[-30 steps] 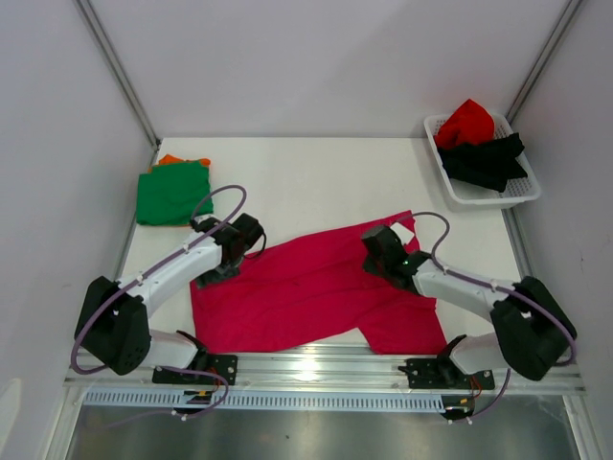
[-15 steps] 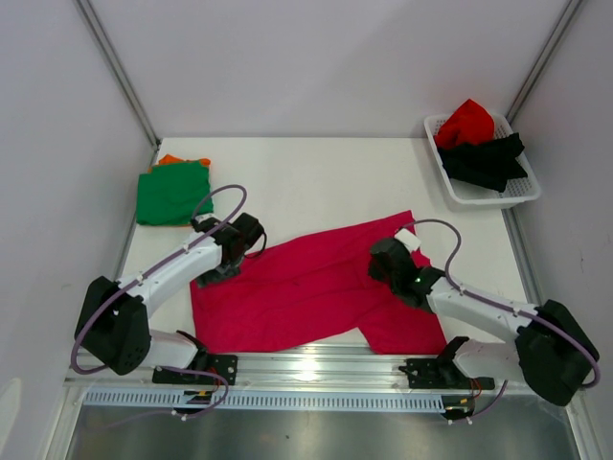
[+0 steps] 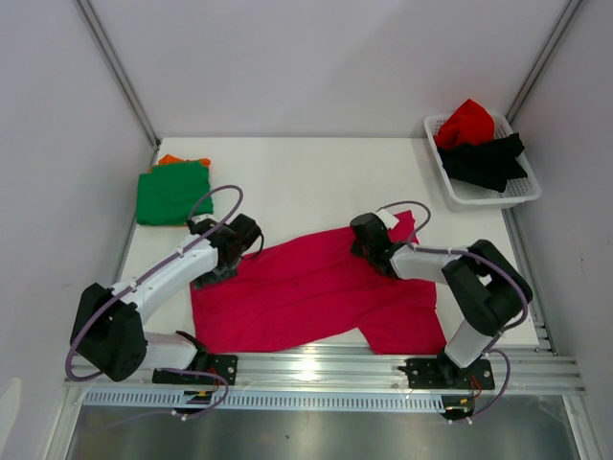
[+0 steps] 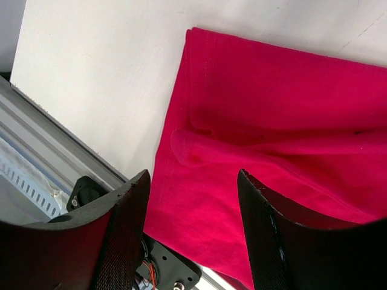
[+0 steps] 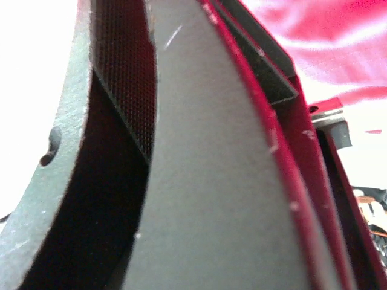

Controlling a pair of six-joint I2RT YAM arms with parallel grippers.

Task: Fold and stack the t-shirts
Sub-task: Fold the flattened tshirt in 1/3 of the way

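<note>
Far left of the counter (image 3: 306, 172): the green shirt (image 3: 172, 192) lies folded in a neat square. An orange shirt (image 3: 170, 159) peeks out from under its far edge. Judged a stack of two, finished.

Left tool (image 3: 215, 272): low over the left end of the magenta shirt (image 3: 306, 292). In the wrist view the left tool (image 4: 193, 232) stands fairly wide open with nothing between the fingers (image 4: 124, 232). Only the shirt's hem and a raised wrinkle show below them.

Centre: the magenta shirt is spread flat near the front edge, running at a slant from near left to far right. It is creased, with no fold made in it. This looks like the smoothing or first-grasp stage.

Right tool (image 3: 369, 240): down on the shirt's far edge, near the neck or sleeve. The wrist view is too close and blurred. The fingers (image 5: 199, 181) sit near each other, but I cannot tell whether cloth is pinched between them.

Far right corner: the white basket (image 3: 522, 196) holds a red shirt (image 3: 466, 120) and a black shirt (image 3: 488, 158), both bunched up and unfolded.

Tally, as a judgement: two done, one in hand, two waiting. Under halfway.
</note>
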